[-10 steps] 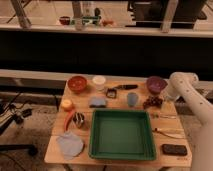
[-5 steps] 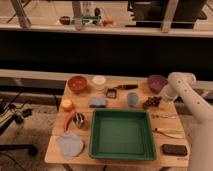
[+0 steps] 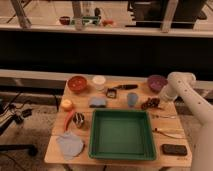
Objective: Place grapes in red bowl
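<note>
The hand, at the right of the frame, is pressed together on the grapes, which lie on the desk just below the purple bowl. The green tray sits to their lower left. The red bowl stands well apart, at the desk's upper left.

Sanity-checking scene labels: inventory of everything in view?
red bowl: 1, red-orange, table back left
white cup: 1, white, beside red bowl
purple bowl: 1, purple, back right
grapes: 1 bunch, dark, before purple bowl
tray: 1, green, front centre
cup: 1, grey-blue, behind tray
fruit: 1, orange, left edge
cloth: 1, pale blue, front left
block: 1, black, front right
arm: 1, white, right edge
end effector: 1, shut, at grapes
</note>
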Robot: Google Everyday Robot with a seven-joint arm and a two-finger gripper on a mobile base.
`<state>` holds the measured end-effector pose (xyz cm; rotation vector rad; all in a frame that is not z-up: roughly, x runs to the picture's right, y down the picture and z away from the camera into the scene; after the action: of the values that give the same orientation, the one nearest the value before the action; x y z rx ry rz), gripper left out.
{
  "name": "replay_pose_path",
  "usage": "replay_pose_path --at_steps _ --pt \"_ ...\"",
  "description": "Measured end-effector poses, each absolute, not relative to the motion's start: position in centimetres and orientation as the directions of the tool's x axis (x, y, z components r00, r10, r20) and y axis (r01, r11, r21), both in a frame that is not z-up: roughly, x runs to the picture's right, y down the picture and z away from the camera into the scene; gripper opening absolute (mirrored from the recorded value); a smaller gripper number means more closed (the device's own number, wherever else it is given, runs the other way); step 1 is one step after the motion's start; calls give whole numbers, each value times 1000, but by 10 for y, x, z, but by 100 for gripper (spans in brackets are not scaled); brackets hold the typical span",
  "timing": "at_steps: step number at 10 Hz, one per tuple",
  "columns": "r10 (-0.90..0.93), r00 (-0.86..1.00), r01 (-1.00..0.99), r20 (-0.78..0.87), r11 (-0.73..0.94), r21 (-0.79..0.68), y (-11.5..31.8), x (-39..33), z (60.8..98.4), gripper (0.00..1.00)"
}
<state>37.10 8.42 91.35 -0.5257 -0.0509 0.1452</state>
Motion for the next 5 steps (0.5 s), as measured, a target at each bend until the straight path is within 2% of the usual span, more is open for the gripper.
replay_pose_path --at_steps 5 --pt "164 986 -146 8 894 -424 54 381 873 0"
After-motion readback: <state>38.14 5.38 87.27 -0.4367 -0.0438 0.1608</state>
